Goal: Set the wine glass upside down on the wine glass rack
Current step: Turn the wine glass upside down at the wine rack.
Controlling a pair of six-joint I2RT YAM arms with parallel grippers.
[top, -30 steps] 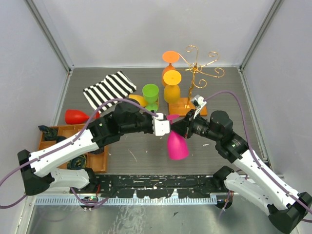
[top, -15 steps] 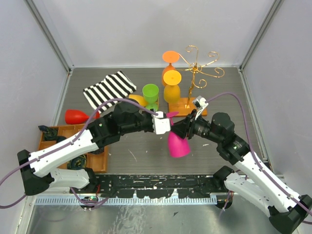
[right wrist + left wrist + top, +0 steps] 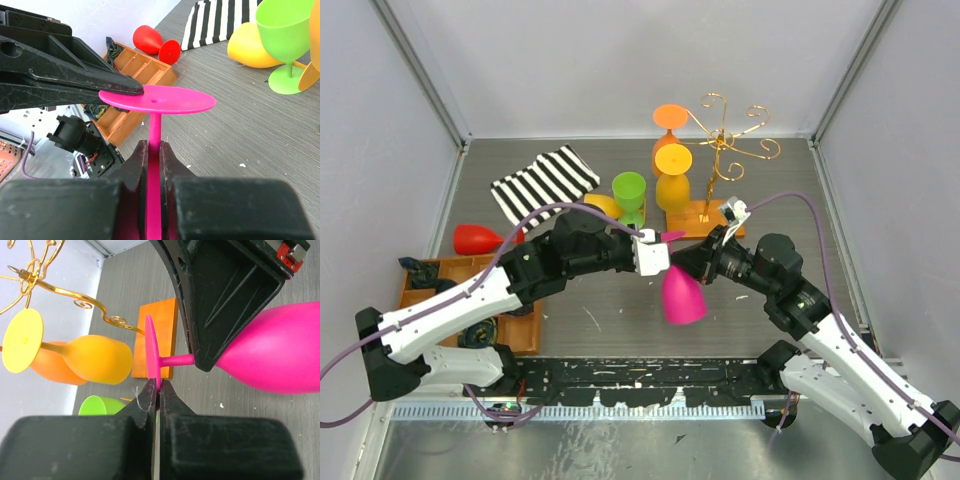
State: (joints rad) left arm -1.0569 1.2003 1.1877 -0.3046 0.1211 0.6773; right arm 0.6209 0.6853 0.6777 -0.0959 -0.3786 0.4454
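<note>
Left claw (image 3: 157,390), right claw (image 3: 154,147) grip 1 wine glass (image 3: 682,298); 1 wine glass rack (image 3: 688,220) stands on the table.

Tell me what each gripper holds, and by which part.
Both hold the pink wine glass: left gripper pinches the foot's rim, right gripper clamps the stem.

The white-and-black left arm (image 3: 470,295) rises from its base at the near left, elbow bent, forearm stretched toward the middle. The left jaws are pinched tight on the edge of the round foot of a pink plastic wine glass (image 3: 683,298). The white-and-black right arm (image 3: 840,345) leans in from the near right to meet it, and the right jaws are closed on the glass's stem.
</note>
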